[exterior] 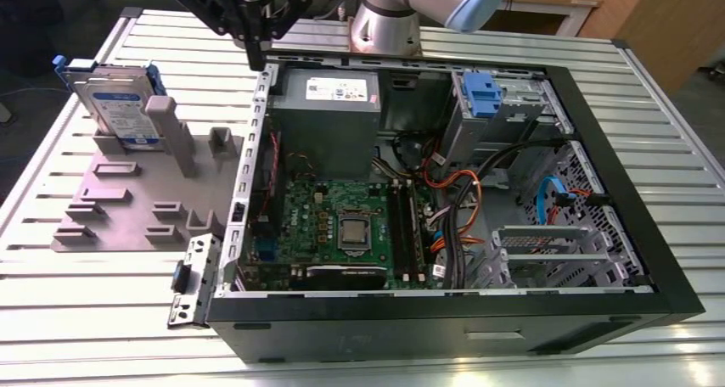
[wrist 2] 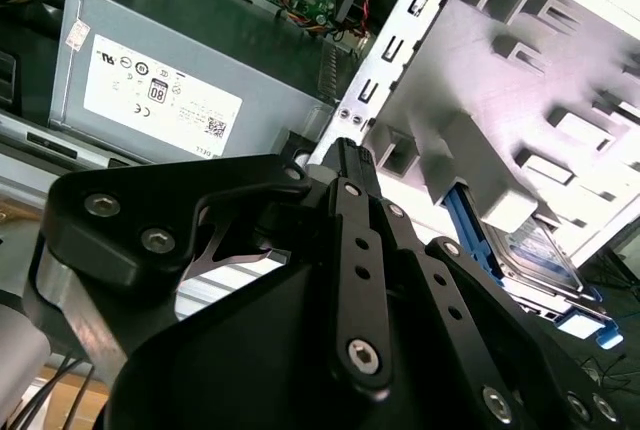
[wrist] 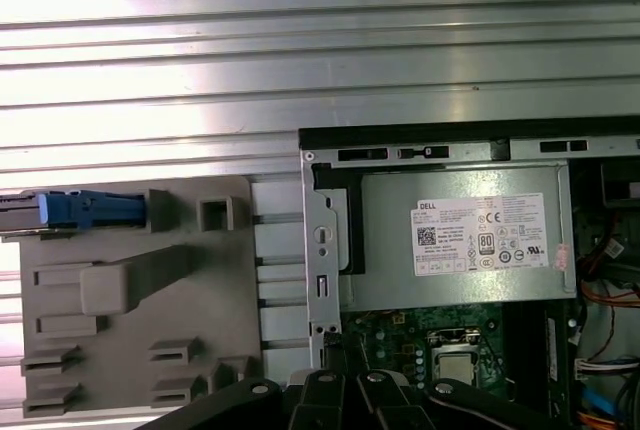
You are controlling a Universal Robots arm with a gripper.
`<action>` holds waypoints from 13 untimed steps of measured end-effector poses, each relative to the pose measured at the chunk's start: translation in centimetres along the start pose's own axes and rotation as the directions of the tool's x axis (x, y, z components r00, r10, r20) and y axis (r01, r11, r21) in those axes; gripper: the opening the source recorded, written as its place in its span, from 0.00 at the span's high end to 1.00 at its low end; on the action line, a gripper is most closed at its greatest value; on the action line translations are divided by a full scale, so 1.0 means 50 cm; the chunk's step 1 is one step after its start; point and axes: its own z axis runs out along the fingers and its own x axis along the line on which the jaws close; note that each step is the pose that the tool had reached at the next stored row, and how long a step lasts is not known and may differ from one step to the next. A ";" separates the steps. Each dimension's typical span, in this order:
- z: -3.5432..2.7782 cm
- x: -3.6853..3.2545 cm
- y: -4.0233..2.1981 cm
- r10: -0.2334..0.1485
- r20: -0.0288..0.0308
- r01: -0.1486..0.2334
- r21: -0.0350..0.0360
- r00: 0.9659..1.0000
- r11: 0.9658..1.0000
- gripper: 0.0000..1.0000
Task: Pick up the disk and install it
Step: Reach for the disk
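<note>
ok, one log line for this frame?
gripper: shut, over rim of open black computer case | silver-grey blue-framed disk: upright in grey plastic fixture, not gripped | install: not done

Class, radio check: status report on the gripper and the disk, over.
Gripper shut, empty, above computer case edge by power supply. Disk upright in grey holder, untouched. Holder's post close beside disk.

White sticker on the big grey metal box: small print, round marks, a square code. Over on the upright silver-grey disk, the white-and-blue label is too small to read.
</note>
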 end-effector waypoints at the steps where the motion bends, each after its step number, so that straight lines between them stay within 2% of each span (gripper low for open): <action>1: 0.000 0.001 0.000 0.000 0.000 0.000 0.000 1.000 1.000 0.89; 13: 0.000 0.009 -0.001 0.000 0.000 0.000 0.000 1.000 1.000 0.89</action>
